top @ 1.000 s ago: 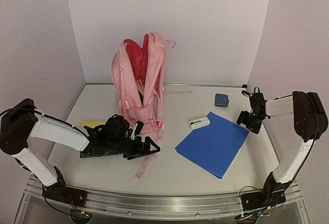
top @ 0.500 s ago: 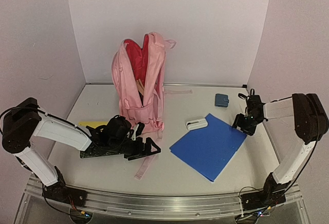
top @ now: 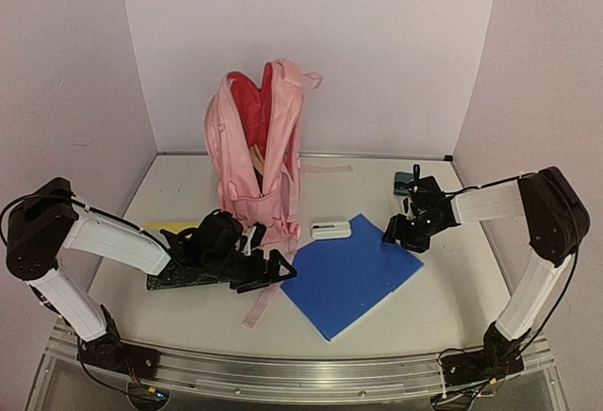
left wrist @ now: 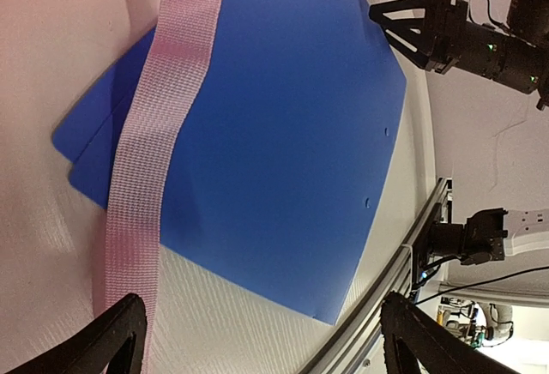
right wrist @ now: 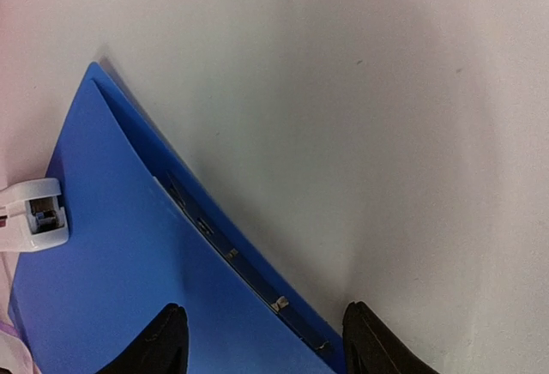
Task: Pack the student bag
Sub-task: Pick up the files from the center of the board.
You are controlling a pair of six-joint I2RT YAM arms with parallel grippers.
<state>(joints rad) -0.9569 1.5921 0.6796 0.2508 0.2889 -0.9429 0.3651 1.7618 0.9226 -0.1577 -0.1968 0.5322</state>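
Blue folder (top: 344, 274) and right gripper (top: 398, 232) slid left — jaws spread over the folder's edge, student bag (top: 250, 147) upright farther left.

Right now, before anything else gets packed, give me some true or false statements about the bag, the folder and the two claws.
1. The student bag stands upright with its top open. True.
2. The blue folder is inside the bag. False: it lies flat on the table, to the right of the bag.
3. The left claw is clamped on the folder. False: its jaws stand wide open and hold nothing.
4. A small white item lies at the folder's far corner. True.
5. The right claw is at the folder's right edge, with that edge between its fingers. True.
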